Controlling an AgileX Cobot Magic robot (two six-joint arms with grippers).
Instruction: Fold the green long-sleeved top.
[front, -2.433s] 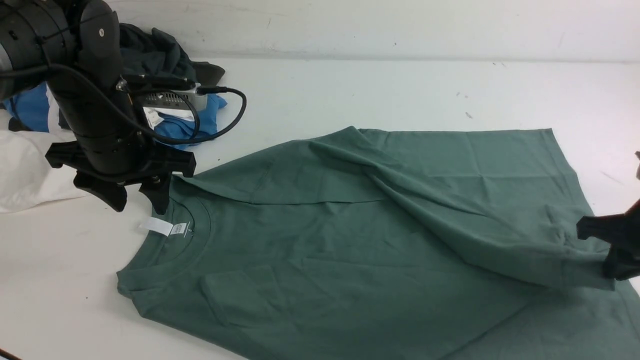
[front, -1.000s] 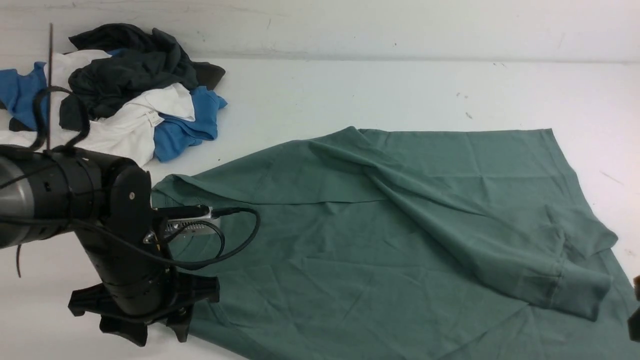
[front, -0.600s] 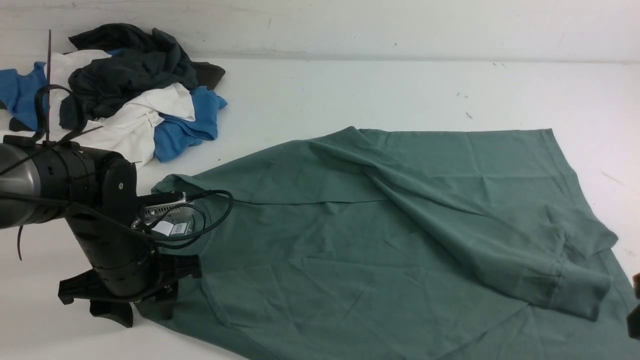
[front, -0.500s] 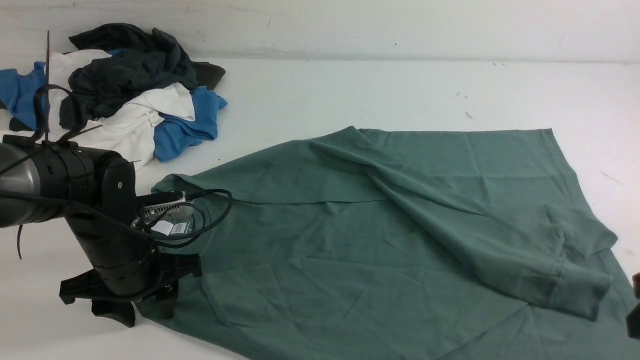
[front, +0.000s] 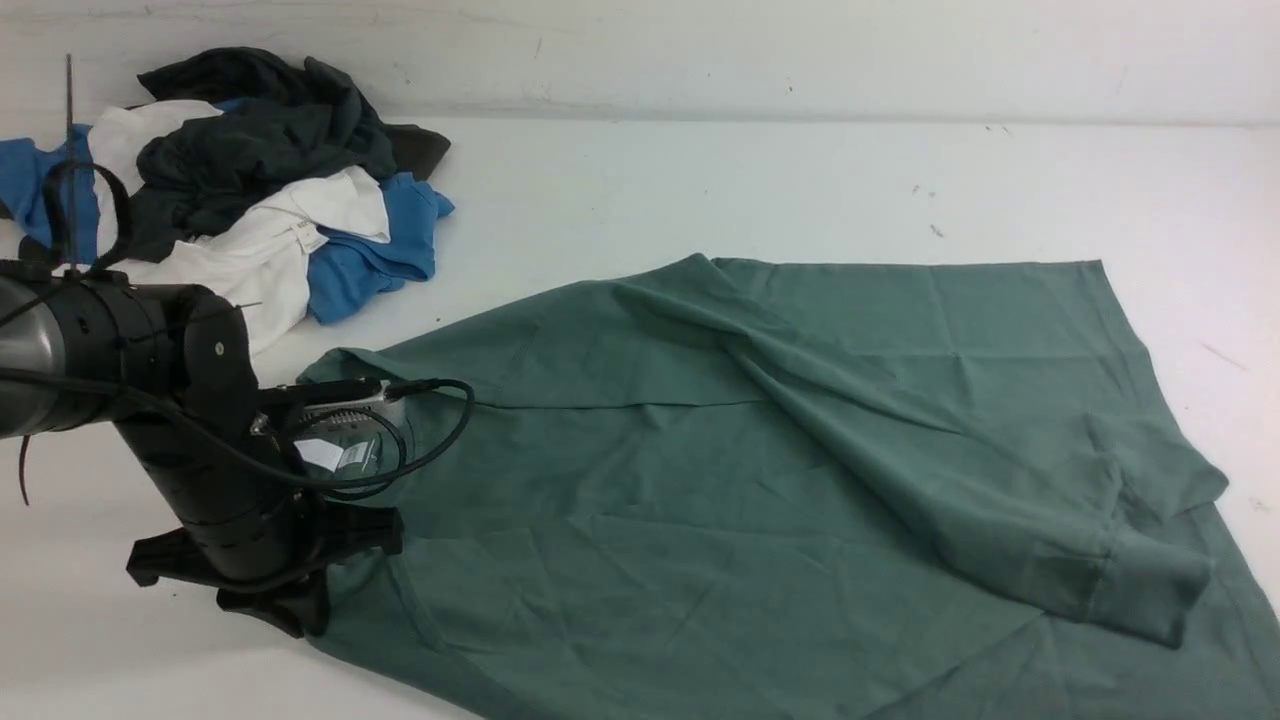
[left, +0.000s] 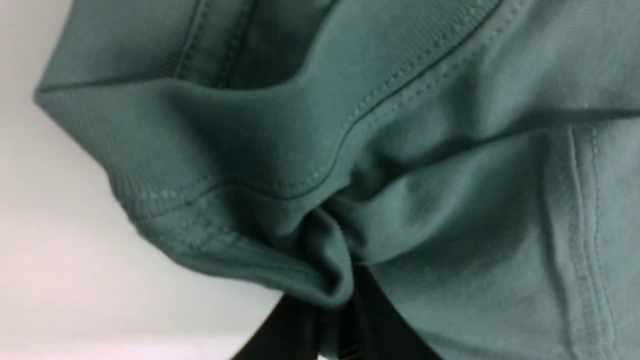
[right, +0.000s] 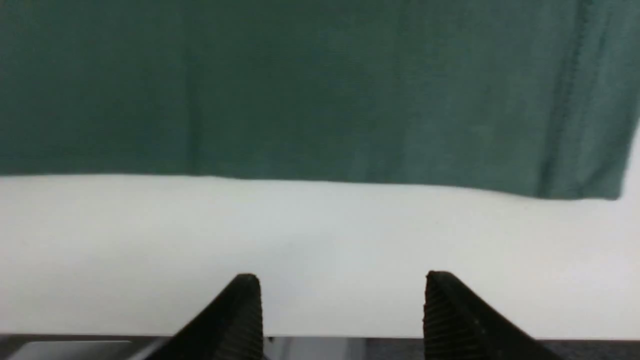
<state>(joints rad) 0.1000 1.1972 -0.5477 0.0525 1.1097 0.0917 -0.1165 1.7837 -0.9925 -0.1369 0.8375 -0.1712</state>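
1. The large sage-green cotton long-sleeved top (front: 760, 480) lies spread on the white table (front: 700, 170). It fills the centre and lower right of the front view, with its neck toward the left.
2. One sleeve lies slantwise across the body, and its ribbed cuff (front: 1140, 595) rests at the lower right.
3. A white neck label (front: 322, 455) shows inside the collar at the left, behind the left arm's cables.
4. The left gripper (front: 290, 610), at the lower left of the front view, has its black fingers (left: 300, 335) pinched together on a bunch of the top's fabric beside the collar. In the left wrist view the cloth puckers into them.
5. The right gripper (right: 340, 285) shows only in the right wrist view. Its fingers stand wide apart with nothing between them, over bare table near the top's straight edge and not touching it.
6. A heap of charcoal, white and blue garments (front: 250, 180) sits at the upper left, apart from the top.
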